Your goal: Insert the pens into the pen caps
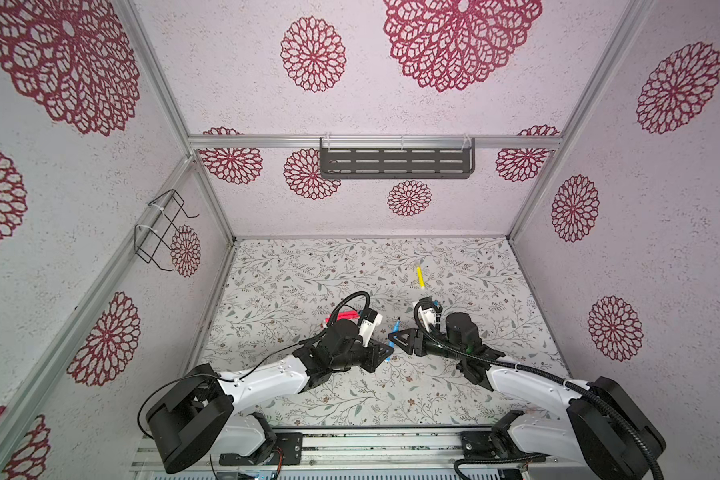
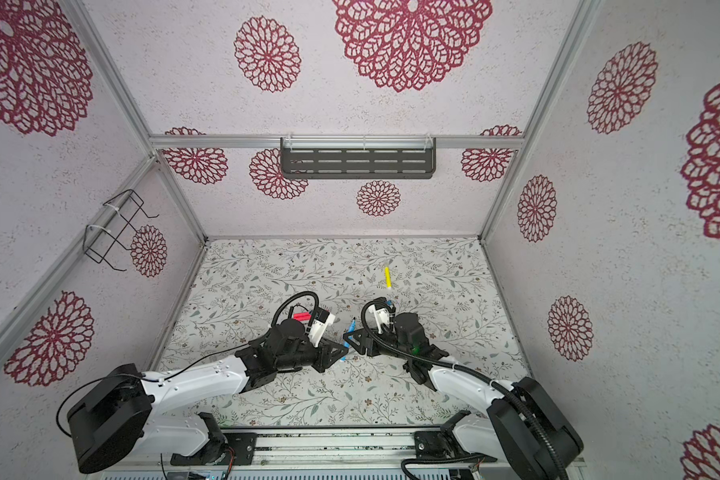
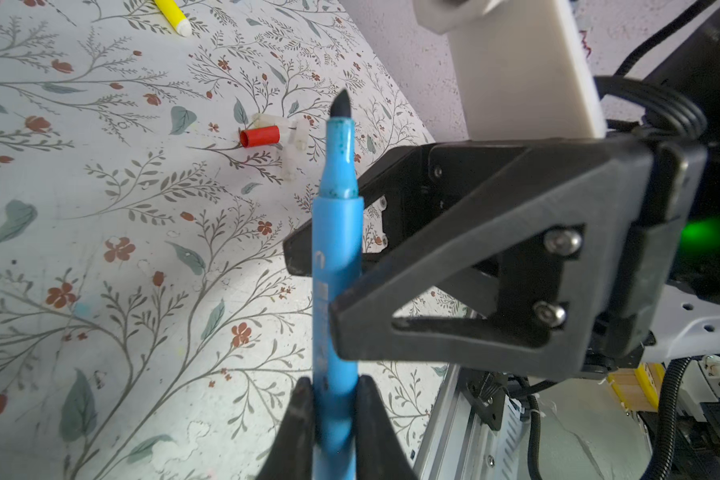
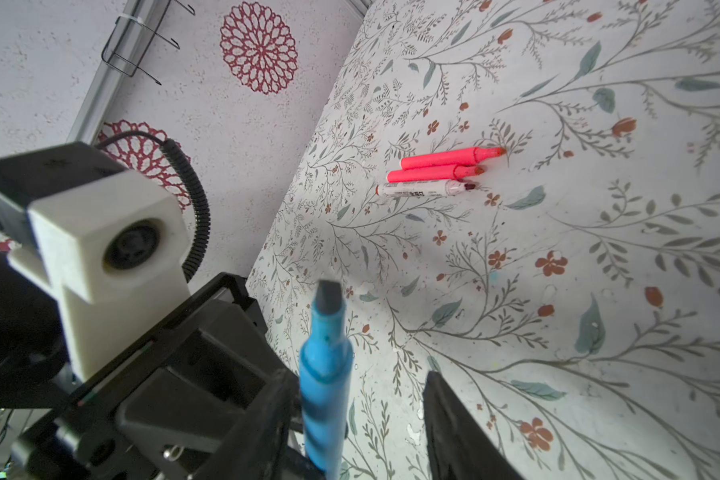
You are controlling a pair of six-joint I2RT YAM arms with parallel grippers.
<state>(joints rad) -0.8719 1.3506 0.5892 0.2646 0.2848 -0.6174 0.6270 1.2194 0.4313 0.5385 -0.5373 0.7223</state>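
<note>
Gripping the blue pen (image 3: 335, 249), left claw (image 3: 333, 399) clamped tight; right claw (image 4: 358, 380) half-open astride the same pen

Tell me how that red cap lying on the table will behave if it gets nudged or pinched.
The red cap is a short round tube lying on its side, so a nudge would probably roll it. It looks hollow and tiny, likely very light, so it may skitter away. The clear caps close beside it could get knocked.
</note>
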